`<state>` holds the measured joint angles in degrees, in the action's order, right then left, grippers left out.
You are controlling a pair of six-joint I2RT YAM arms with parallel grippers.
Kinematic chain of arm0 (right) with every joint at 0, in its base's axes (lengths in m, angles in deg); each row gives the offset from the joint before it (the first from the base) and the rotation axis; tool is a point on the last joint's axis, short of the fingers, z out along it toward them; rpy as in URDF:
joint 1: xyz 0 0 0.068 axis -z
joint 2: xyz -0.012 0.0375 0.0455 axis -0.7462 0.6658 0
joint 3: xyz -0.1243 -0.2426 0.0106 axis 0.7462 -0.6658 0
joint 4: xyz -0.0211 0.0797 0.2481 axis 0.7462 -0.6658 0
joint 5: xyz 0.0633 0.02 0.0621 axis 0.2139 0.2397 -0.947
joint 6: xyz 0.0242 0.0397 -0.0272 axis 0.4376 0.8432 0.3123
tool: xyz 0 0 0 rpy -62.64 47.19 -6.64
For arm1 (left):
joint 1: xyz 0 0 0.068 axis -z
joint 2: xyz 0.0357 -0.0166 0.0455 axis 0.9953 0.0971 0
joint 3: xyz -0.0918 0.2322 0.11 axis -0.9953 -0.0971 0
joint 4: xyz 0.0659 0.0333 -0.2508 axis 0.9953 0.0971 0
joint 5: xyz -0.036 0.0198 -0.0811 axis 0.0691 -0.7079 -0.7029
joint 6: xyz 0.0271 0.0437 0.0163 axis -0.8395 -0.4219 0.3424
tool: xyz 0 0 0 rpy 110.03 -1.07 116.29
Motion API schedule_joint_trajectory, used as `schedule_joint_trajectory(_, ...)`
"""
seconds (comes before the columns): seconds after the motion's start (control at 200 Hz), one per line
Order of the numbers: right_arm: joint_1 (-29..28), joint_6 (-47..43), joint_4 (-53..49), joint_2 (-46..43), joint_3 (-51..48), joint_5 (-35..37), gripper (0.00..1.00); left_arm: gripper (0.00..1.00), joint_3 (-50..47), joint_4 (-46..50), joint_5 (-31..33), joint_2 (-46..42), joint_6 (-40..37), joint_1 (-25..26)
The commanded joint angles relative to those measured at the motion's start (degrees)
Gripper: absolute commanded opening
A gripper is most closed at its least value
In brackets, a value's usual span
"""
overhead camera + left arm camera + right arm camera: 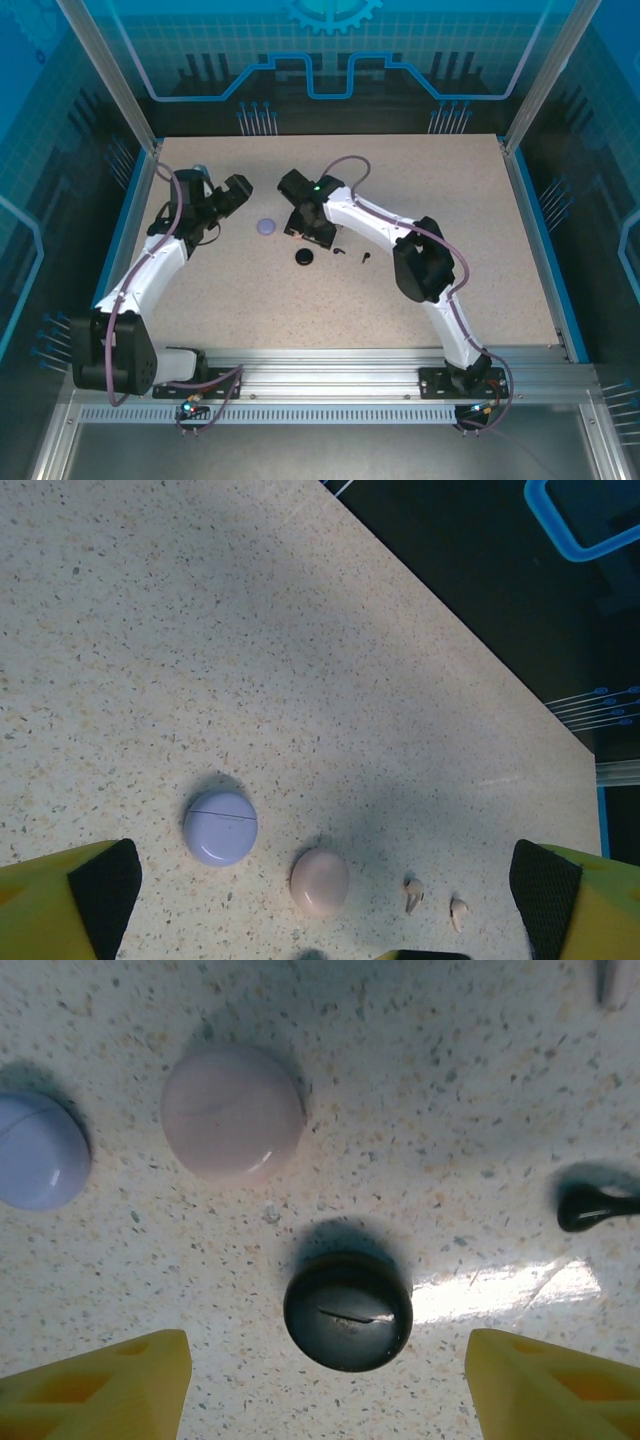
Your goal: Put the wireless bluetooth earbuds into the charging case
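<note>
Looks like a robotics lab test cell, not a home or shop. Boxed in w/ blue-tinted clear panels [450, 40], printed w/ circuit-style lines and a gear emblem [333, 10]. Framed by aluminium posts [105, 72] and a slotted rail [330, 372] along the near edge. Fitted w/ two white-and-black robot arms, left arm [150, 270] and right arm [455, 320], bolted to that rail, purple cables [345, 165] looped along them. Floored w/ a plain speckled tabletop [450, 180], blue edging [545, 245] on the sides.
</note>
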<state>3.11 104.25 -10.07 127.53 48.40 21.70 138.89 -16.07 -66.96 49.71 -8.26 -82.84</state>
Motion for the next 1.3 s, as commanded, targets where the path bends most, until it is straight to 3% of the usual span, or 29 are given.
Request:
schedule_joint_trajectory(0.0,-1.4,3.7,-6.6,3.1,3.6,3.1,0.74,0.99,0.2,-0.4,0.8,-2.3,0.9,-0.7)
schedule_joint_trajectory(0.795,-2.8,4.7,-9.7,14.3,11.7,2.3,0.7,0.99,-1.9,-2.2,0.1,-4.5,2.6,-1.1)
schedule_joint_trajectory(1.296,-4.7,-3.1,-9.4,14.4,12.7,2.0,0.5,0.99,-2.9,-1.6,-0.5,-5.4,2.6,-1.1)
